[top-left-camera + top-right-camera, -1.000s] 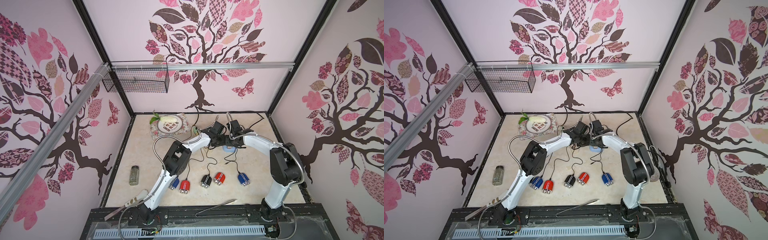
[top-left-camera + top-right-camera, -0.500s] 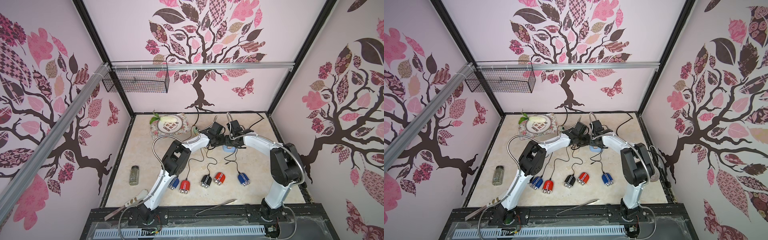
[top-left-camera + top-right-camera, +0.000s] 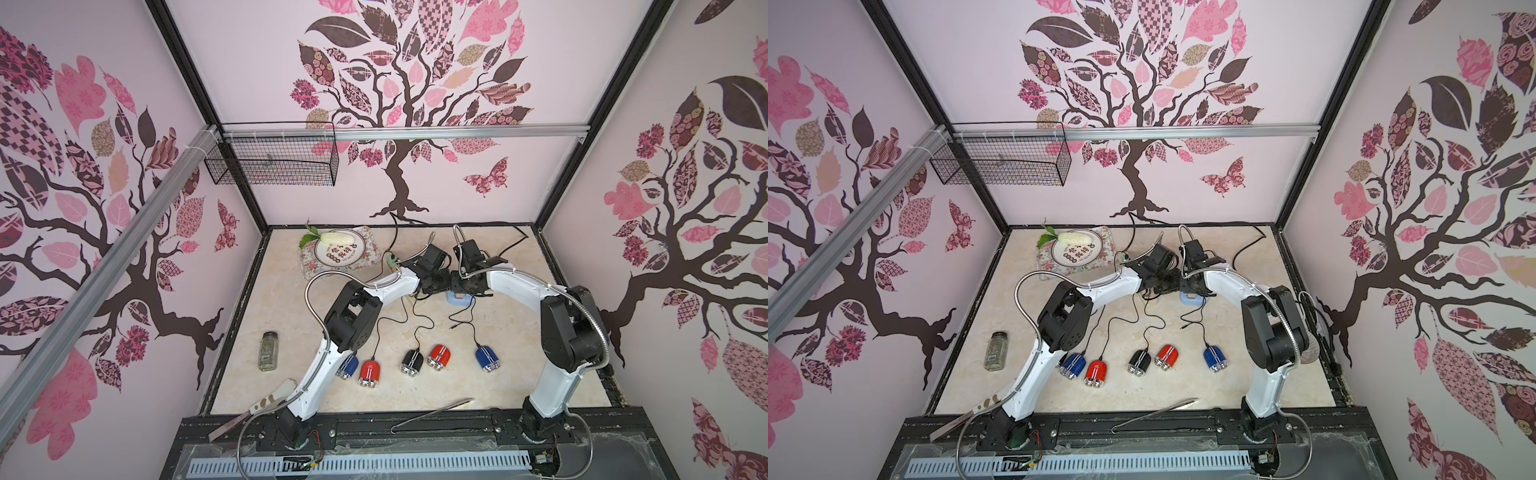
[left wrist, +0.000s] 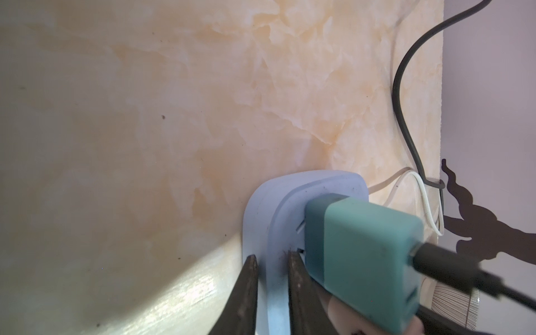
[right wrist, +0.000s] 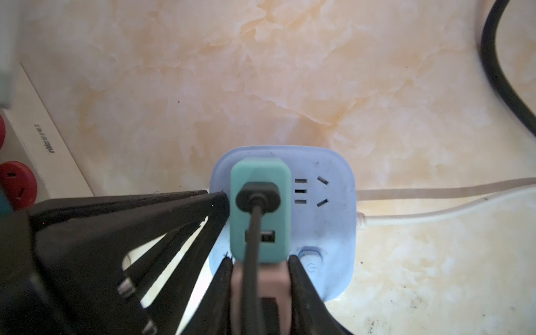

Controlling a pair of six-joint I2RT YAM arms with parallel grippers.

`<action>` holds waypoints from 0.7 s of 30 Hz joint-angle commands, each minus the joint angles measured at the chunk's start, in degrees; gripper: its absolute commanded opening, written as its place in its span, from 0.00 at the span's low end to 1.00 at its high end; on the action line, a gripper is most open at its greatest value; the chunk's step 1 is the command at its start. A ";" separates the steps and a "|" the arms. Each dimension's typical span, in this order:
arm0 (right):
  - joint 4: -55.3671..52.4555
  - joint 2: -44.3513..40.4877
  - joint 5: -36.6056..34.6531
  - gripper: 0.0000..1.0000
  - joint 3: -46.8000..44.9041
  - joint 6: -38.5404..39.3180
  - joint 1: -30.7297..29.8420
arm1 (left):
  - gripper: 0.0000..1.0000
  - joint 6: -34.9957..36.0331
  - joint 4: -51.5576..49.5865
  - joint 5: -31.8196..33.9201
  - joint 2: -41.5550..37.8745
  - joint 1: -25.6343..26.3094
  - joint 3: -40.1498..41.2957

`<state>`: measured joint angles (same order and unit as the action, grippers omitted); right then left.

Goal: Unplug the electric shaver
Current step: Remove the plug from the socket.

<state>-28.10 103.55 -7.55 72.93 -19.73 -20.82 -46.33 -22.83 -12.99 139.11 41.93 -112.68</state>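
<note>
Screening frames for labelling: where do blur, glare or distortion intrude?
Right wrist view: black cable near the lens blurred, slots of the blue socket fairly sharp. Left wrist view: bright glare patch on the tabletop, teal charger slightly soft. Both top views: sharp, evenly lit, frame posts splayed by the wide angle.

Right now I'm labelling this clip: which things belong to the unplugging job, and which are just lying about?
In the job: teal charger, pinched by the right gripper; blue socket block, clamped at its edge by the left gripper; black cable in the charger; shavers in front.
Lying about: spice jar, plate, floral tray, wire basket, tongs, white power strip.
</note>
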 commanded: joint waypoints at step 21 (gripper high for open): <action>-3.86 -0.23 1.18 0.18 5.71 -0.72 0.27 | 0.20 -0.36 -6.51 0.95 4.00 0.96 3.79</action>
<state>-31.97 103.57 -7.27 76.14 -19.70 -20.49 -46.57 -22.59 -13.04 139.13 42.04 -112.38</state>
